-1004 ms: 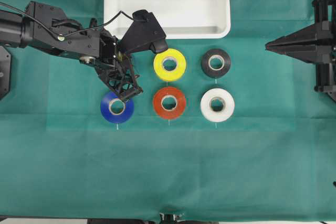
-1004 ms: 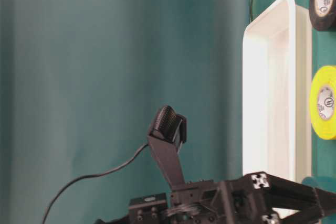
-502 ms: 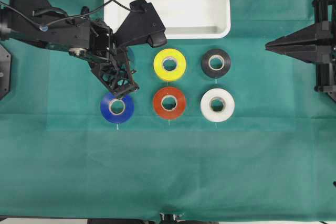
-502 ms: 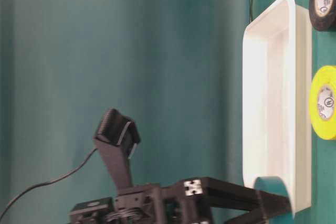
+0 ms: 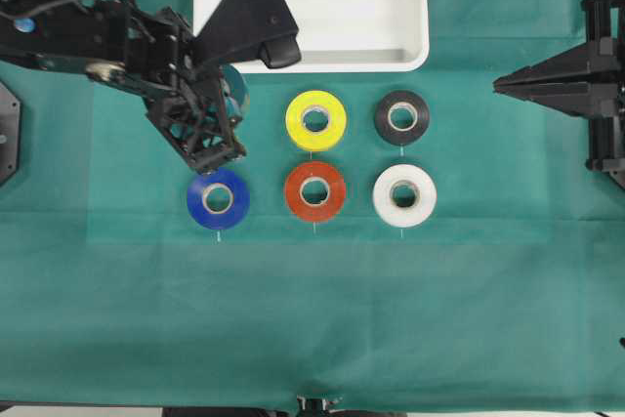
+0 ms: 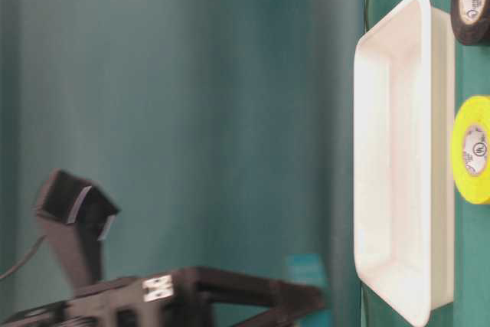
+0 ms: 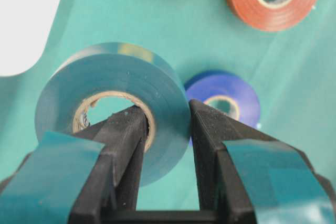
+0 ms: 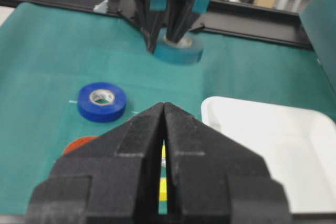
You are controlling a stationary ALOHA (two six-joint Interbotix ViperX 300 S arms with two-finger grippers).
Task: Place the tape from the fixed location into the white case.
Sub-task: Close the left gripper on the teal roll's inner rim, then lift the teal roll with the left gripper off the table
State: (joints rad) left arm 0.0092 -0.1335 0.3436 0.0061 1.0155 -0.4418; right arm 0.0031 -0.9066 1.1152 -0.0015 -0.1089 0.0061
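The teal tape hangs off the green cloth in my left gripper, which is shut on it with one finger inside the cardboard core and the other against the outer wall. From overhead the tape shows only partly under the left gripper, just below the near-left corner of the white case. The right wrist view shows the tape held level under the fingers, and the white case is empty. My right gripper is shut at the far right, holding nothing.
Five other rolls lie on the cloth: royal blue, yellow, red, black and white. The blue roll lies just below the left gripper. The left arm reaches in from the left edge.
The left gripper has risen with the tape off the cloth and shifted back toward the case's near-left corner. The right arm has not moved.
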